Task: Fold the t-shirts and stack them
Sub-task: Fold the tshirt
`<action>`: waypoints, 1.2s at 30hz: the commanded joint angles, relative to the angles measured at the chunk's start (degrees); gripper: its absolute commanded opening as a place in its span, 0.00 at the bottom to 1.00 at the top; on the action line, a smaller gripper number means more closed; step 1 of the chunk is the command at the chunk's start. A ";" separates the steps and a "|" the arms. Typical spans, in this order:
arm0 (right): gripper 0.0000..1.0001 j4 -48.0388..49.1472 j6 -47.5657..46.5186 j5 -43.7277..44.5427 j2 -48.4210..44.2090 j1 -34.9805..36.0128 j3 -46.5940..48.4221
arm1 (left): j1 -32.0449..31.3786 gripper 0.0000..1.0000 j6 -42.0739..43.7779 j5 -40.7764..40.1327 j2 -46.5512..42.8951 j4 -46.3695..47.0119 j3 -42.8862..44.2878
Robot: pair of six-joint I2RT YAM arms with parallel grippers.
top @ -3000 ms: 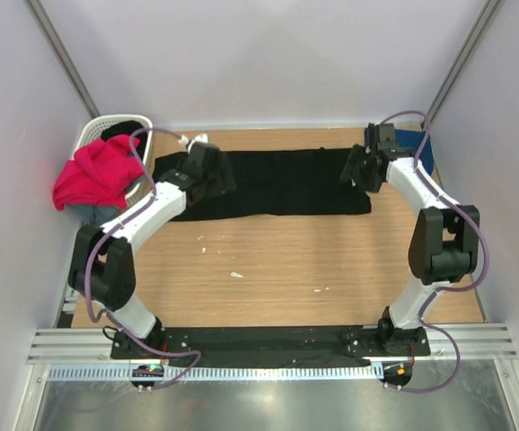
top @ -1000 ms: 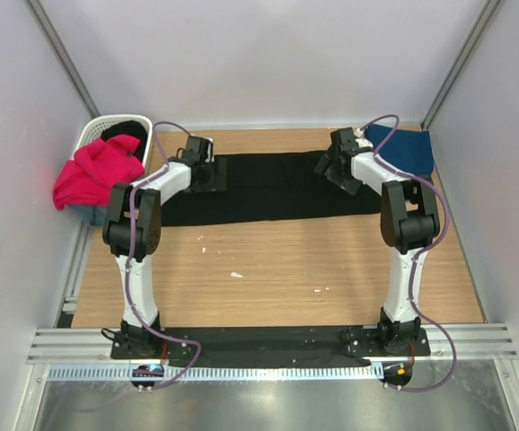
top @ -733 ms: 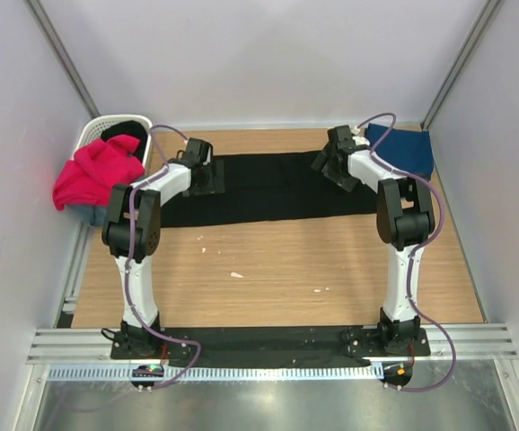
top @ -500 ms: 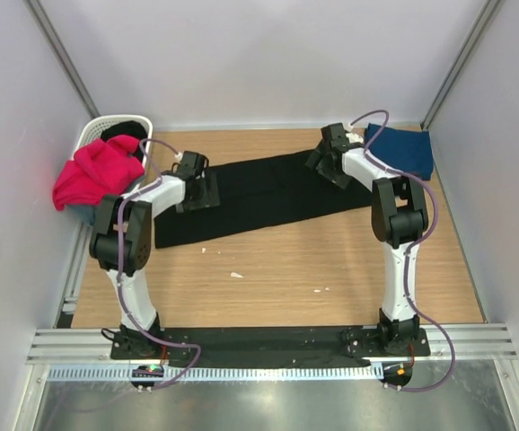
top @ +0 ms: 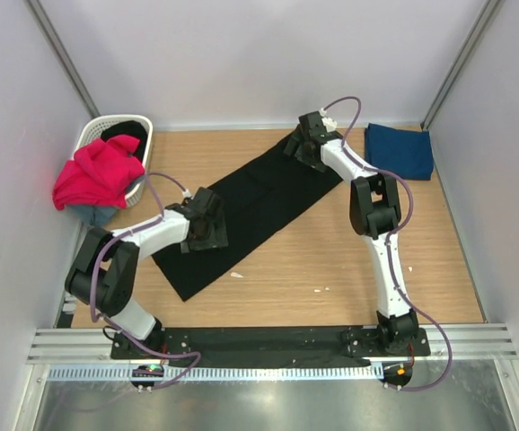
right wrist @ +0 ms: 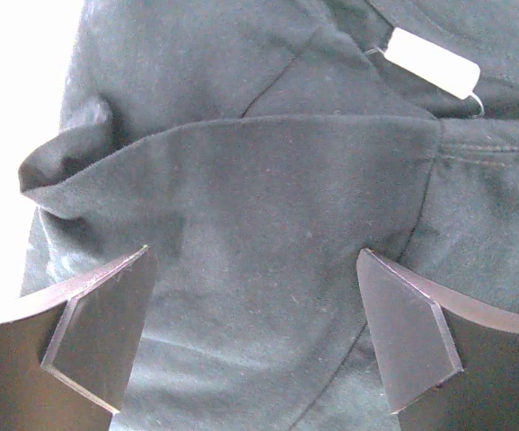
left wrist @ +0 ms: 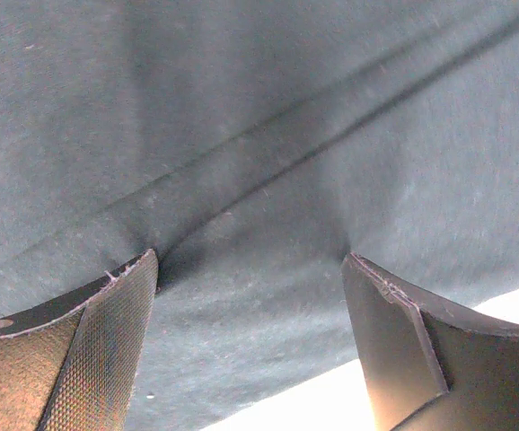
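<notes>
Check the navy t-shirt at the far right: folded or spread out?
Folded. The navy t-shirt lies as a compact rectangle in the far right corner, no sleeves showing, apart from the black t-shirt.

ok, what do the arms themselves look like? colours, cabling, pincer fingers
The left arm and right arm look alike: white links with black joints. A purple-grey cable loops loosely along the outside of each. The left pincer and right pincer have flat black wedge-shaped fingers. One left pad shows a fine cross-hatched texture.
</notes>
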 commanded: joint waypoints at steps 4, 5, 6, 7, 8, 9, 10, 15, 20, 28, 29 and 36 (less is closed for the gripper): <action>1.00 -2.83 -1.33 -3.53 8.22 0.87 7.33 | -7.34 0.84 -7.75 4.95 -1.02 -4.01 -3.10; 1.00 -2.74 -1.69 -3.53 8.74 0.88 8.22 | -8.05 0.84 -8.37 5.82 -1.02 -3.84 -3.10; 1.00 -2.40 -2.04 -3.45 9.88 0.79 9.10 | -8.67 0.84 -8.81 6.62 -0.93 -3.49 -2.93; 1.00 -2.31 -3.00 -3.45 10.50 0.87 11.11 | -9.72 0.84 -8.90 7.49 -0.41 -3.22 -2.66; 1.00 -2.57 -3.36 -3.27 11.20 0.79 12.17 | -10.34 0.84 -9.08 8.20 0.03 -3.13 -2.40; 1.00 -2.92 -3.80 -3.62 11.73 0.79 13.05 | -11.04 0.84 -9.17 10.29 0.30 -3.22 -2.31; 1.00 -2.75 -4.41 -3.97 12.43 0.79 14.02 | -12.53 0.83 -9.34 11.10 0.65 -3.13 -2.22; 1.00 -1.25 -4.59 -6.87 13.84 1.14 15.69 | -20.08 0.83 -12.68 12.60 1.96 -2.87 -0.38; 1.00 -0.46 -5.73 -7.57 15.16 1.75 17.01 | -27.56 0.83 -17.16 12.51 5.48 -0.67 2.69; 1.00 1.47 -7.49 -8.63 15.96 2.90 18.16 | -36.09 0.83 -21.21 12.16 12.77 2.40 9.63; 1.00 1.65 -7.40 -8.72 16.04 3.07 18.24 | -36.62 0.83 -21.47 12.25 14.08 2.40 10.51; 1.00 3.49 -6.61 -10.39 17.80 3.51 18.95 | -38.65 0.83 -23.75 13.56 20.51 8.10 15.18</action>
